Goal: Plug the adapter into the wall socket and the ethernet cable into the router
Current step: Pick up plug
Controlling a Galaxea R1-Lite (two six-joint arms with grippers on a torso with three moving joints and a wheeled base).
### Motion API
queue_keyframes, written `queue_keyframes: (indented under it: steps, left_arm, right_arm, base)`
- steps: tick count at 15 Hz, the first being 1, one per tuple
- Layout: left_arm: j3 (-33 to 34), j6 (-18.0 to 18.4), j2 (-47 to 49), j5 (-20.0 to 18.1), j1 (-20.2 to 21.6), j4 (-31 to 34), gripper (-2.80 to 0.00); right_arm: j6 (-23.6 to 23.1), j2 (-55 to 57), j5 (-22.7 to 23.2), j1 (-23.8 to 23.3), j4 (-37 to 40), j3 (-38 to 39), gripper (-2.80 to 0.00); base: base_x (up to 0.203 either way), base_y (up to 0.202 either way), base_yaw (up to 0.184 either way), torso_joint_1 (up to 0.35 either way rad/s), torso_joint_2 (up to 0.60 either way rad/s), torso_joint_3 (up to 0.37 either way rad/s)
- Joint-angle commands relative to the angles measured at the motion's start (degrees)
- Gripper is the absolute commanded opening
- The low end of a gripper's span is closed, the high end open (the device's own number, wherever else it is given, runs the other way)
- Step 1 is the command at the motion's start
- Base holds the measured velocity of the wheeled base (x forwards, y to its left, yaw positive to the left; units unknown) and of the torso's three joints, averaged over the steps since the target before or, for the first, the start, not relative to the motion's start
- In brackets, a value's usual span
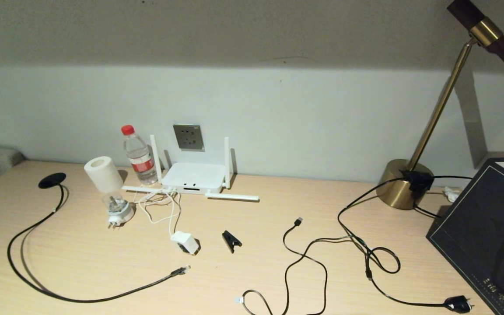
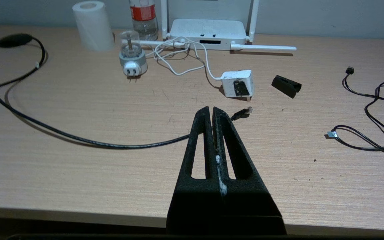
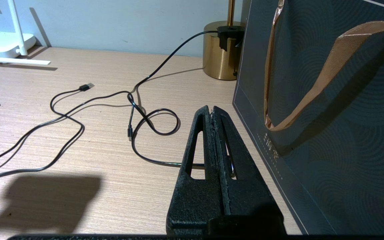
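Looks like a home or hotel-room desk: pale wood-grain desktop [image 1: 278, 227] against a plain painted wall, brass desk lamp [image 1: 414, 175], grey wall socket [image 1: 188, 137], white router [image 1: 194, 177], water bottle [image 1: 139, 154], tissue roll [image 1: 103, 174], dark gift bag [image 1: 484, 218].

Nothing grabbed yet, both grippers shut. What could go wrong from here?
1. The small white cube adapter has a thin white cord looped beside the round white plug base with clear bulb top; lifting may drag it.
2. The grey square wall socket sits directly behind the flat white router with upright antennas, so reaching it risks a bump.
3. The thin black ethernet cable resembles the black USB-tipped cable; wrong pick is possible.
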Motion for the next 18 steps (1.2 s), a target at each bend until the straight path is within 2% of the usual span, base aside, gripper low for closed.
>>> queue_keyframes:
  steps: [1, 3, 5, 7, 9, 11, 12, 13, 15, 16, 17, 18]
  left_arm:
    - [-6.9, 1.6, 2.7, -2.1, -0.1, 0.6, -2.80]
    - [-14.1, 2.5, 10.6, -5.6, -0.4, 1.2, -2.80]
    - [-21.7, 5.6, 25.8, -9.8, -1.2, 1.6, -2.80]
    - [-27.6, 11.4, 42.0, -13.9, -1.9, 1.9, -2.80]
    - [-32.1, 18.9, 55.5, -17.3, -2.3, 1.9, -2.80]
    - [-37.1, 32.5, 69.3, -19.8, -2.3, 0.5, -2.80]
    - [-40.0, 41.7, 75.3, -21.0, -1.9, -0.2, -2.80]
    - [-43.5, 52.7, 80.4, -22.9, -1.6, 0.3, -2.80]
    - [-51.7, 70.2, 88.4, -27.9, -1.2, 9.2, -2.80]
    - [-53.8, 75.4, 91.4, -29.2, -1.0, 14.2, -2.80]
    - [-55.3, 78.3, 93.8, -29.7, -1.0, 16.7, 0.00]
    - [-56.8, 79.9, 96.0, -30.0, -1.1, 18.3, 0.00]
  right_arm:
    - [0.0, 0.1, 0.0, 0.0, -0.1, 2.0, -2.80]
    - [0.0, 0.1, 0.0, 0.0, -0.1, 2.0, -2.80]
    - [-0.1, 0.1, 0.0, 0.0, -0.1, 2.0, -2.80]
    - [0.0, 0.1, 0.0, 0.0, -0.1, 2.0, -2.80]
    - [0.0, 0.1, 0.0, 0.0, -0.1, 2.0, -2.80]
    - [0.0, 0.1, 0.0, 0.0, -0.1, 2.0, -2.80]
    - [0.0, 0.1, 0.0, 0.0, -0.1, 2.0, -2.80]
    - [-0.1, 0.1, 0.0, 0.0, -0.1, 2.0, -2.80]
    - [0.0, 0.1, 0.0, 0.0, -0.1, 2.0, -2.80]
    - [0.0, 0.1, 0.0, 0.0, -0.1, 2.0, -2.80]
    - [0.0, 0.1, 0.0, 0.0, -0.1, 2.0, -2.80]
    - [0.0, 0.1, 0.0, 0.0, -0.1, 2.0, -2.80]
  base:
    - [0.000, 0.000, 0.000, 0.000, 0.00, 0.000]
    - [0.000, 0.000, 0.000, 0.000, 0.00, 0.000]
    - [0.000, 0.000, 0.000, 0.000, 0.00, 0.000]
    - [0.000, 0.000, 0.000, 0.000, 0.00, 0.000]
    - [0.000, 0.000, 0.000, 0.000, 0.00, 0.000]
    - [0.000, 0.000, 0.000, 0.000, 0.00, 0.000]
    - [0.000, 0.000, 0.000, 0.000, 0.00, 0.000]
    - [0.000, 0.000, 0.000, 0.000, 0.00, 0.000]
    - [0.000, 0.000, 0.000, 0.000, 0.00, 0.000]
    - [0.000, 0.000, 0.000, 0.000, 0.00, 0.000]
    - [0.000, 0.000, 0.000, 0.000, 0.00, 0.000]
    - [0.000, 0.000, 0.000, 0.000, 0.00, 0.000]
